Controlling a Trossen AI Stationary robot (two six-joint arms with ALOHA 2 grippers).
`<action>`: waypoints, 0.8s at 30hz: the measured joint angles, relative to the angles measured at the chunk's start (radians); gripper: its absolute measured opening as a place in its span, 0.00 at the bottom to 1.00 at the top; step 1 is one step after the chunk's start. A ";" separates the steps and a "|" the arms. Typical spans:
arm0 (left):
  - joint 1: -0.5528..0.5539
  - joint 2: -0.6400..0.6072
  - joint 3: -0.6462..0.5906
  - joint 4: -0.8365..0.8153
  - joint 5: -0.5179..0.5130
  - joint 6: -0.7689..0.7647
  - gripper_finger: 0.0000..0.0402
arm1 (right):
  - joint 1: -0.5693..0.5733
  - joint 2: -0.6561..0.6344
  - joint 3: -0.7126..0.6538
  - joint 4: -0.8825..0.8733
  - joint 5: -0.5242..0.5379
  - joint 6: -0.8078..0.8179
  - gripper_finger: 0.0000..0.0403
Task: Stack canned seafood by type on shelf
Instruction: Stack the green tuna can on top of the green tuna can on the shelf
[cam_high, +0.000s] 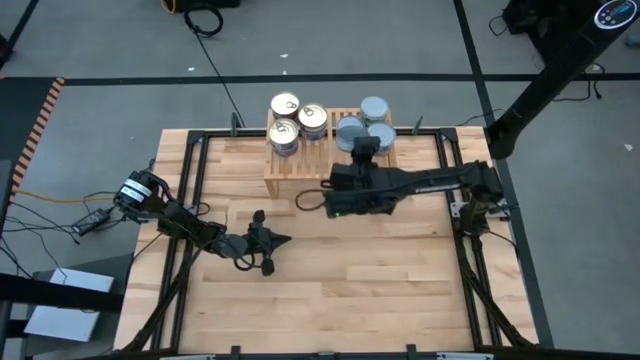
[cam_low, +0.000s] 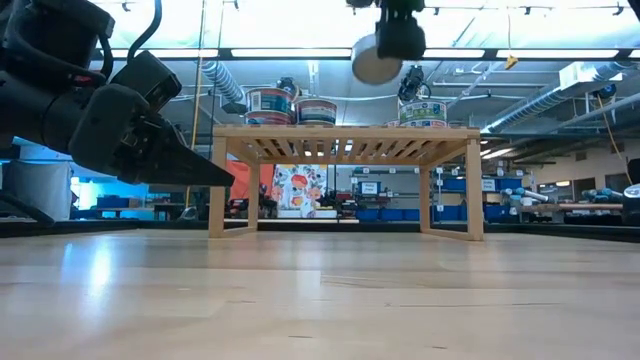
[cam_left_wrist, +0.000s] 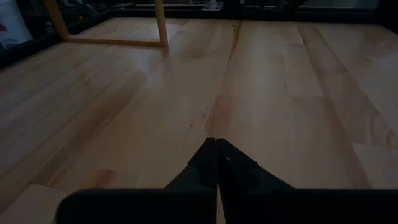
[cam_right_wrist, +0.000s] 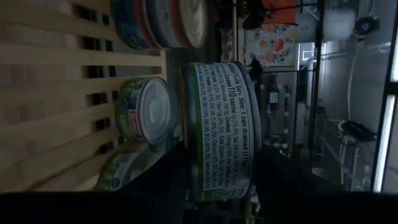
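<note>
The shelf (cam_high: 300, 172) is a light wooden rack at the table's far edge. On its slats stand gold-topped tins (cam_high: 285, 104) to the left and silver-topped tins (cam_high: 375, 108) to the right. My right gripper (cam_high: 365, 150) hangs over the shelf's right half, shut on a green-labelled tin (cam_right_wrist: 221, 124). In the low view this tin (cam_low: 372, 62) is well above the shelf top (cam_low: 345, 132). My left gripper (cam_high: 285, 239) is shut and holds nothing, low over the table in front of the shelf. My right gripper pinches the green-labelled tin between its two fingers, one finger (cam_right_wrist: 171, 180) against each flat end. The printed side wall (cam_right_wrist: 224, 93) faces the wrist camera. The fingers come nearly level from the table's near side. The tin is lifted clear above the shelf and its tins.
Bare plank tabletop (cam_high: 400, 290) lies in front of the shelf and under it. A black frame (cam_high: 190, 170) runs along the table's sides. The left arm's tip (cam_low: 225, 180) points toward the table's right side.
</note>
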 joint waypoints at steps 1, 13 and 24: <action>0.000 0.000 0.000 0.000 0.000 0.000 0.01 | -0.014 0.000 -0.016 0.029 -0.001 -0.028 0.38; 0.000 0.000 0.000 -0.003 0.000 0.002 0.01 | -0.141 0.002 -0.142 0.355 -0.065 -0.333 0.38; 0.000 0.000 0.000 -0.003 0.000 0.002 0.01 | -0.228 0.001 -0.141 0.432 -0.185 -0.421 0.38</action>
